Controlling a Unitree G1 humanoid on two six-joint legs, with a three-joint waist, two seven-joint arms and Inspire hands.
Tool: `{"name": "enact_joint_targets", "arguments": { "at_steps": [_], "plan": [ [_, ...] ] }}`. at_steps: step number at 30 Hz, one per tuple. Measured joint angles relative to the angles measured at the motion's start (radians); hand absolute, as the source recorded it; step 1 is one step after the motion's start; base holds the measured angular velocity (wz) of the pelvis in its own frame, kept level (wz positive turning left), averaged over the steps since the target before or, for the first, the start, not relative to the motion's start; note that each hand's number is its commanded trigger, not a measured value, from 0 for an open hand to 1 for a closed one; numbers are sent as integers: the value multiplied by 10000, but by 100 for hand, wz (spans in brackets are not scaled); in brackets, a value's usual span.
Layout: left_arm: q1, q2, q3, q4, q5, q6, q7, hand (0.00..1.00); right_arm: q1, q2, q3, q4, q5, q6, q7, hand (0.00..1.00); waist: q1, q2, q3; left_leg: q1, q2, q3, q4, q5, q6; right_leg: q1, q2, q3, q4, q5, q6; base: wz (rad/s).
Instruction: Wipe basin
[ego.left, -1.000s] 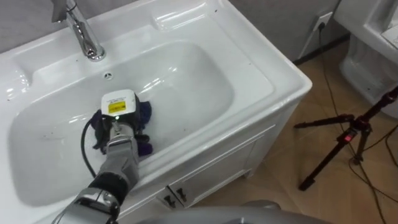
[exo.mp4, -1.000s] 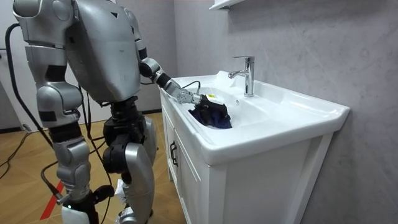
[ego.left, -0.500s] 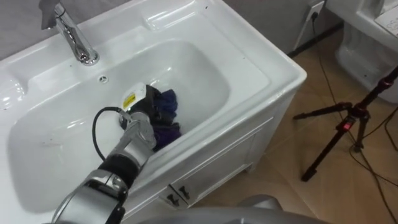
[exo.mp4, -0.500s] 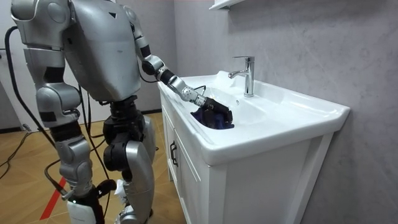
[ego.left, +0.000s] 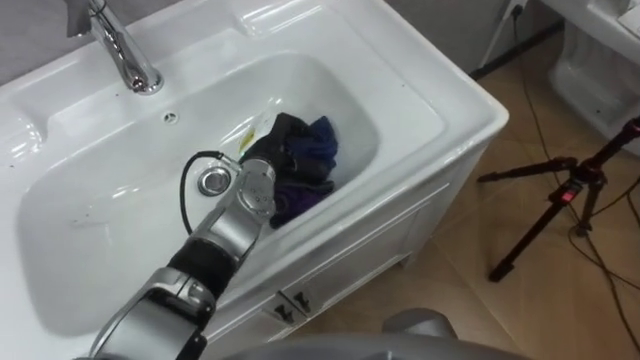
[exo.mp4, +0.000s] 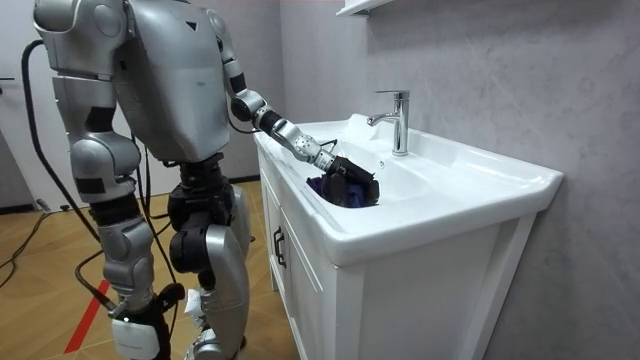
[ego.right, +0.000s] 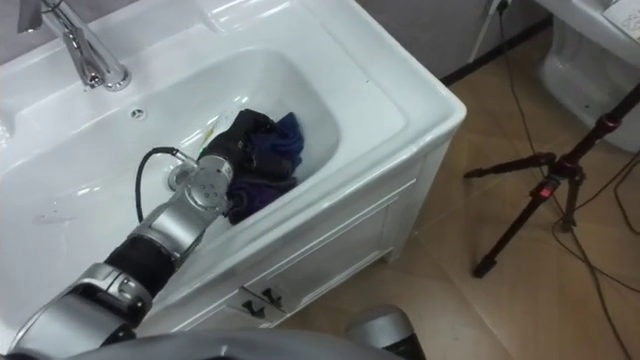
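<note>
Basin (ego.left: 90, 230) in play, white and glossy, with the cloth (ego.left: 315, 150) bunched in a dark blue heap at the right end of the bowl, tight against the front wall. The left hand (ego.left: 275, 150) sits on the heap's left side, arm reaching over the front rim, just right of the drain (ego.left: 212, 181). Dark hand on dark cloth: it clutches the fabric. The right hand (exo.mp4: 143, 315) hangs at the robot's side.

Danger from here? That cloth is a wad, not a flat pad, so it probably touches only a narrow strip; the left end of the bowl and the rim by the tap (ego.left: 115, 45) could go unwiped. On that slick slope a loose hold could let the cloth slide free. A low forearm might also knock the front rim.
</note>
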Motion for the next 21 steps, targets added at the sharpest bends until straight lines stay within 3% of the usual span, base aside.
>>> {"name": "enact_joint_targets", "arguments": {
  "at_steps": [7, 13, 14, 19, 21],
  "plan": [
    [1, 3, -30, 59, 4, -4, 2, 100, 24, -5, -8, 43, -29, 32, 109, 0, 3, -63, 30, 137, -11, -70, -5, -1, 1, 64, 2, 19, 4, 1, 2, -2],
    [47, 93, 159, 792, 122, -479, 7, 100, 237, 24, -29, -5, -37, 250, 69, 0, 96, -125, 33, 325, -9, -48, -22, -1, 1, 235, 31, 68, -5, -4, 9, -4],
    [177, 90, 268, 1138, 249, -647, 8, 100, 373, 25, -100, -41, -151, 307, 69, 0, 258, -157, 30, 475, 11, -14, -50, -1, 1, 324, 71, 155, -7, -10, 2, -23],
    [846, 94, 1307, 2013, 1173, -1257, 121, 100, 795, 125, -794, -187, -349, 349, -100, 0, 690, -413, -124, 873, 20, 34, -37, -1, 1, 633, 116, 314, 27, -141, -26, -9],
    [1204, 232, 1927, 2358, 1728, -1518, 488, 100, 935, 209, -910, -216, -481, 450, -84, 0, 1024, -502, -195, 974, 32, 32, -47, -1, 1, 688, 141, 341, 64, -167, -41, -9]
  ]
}}
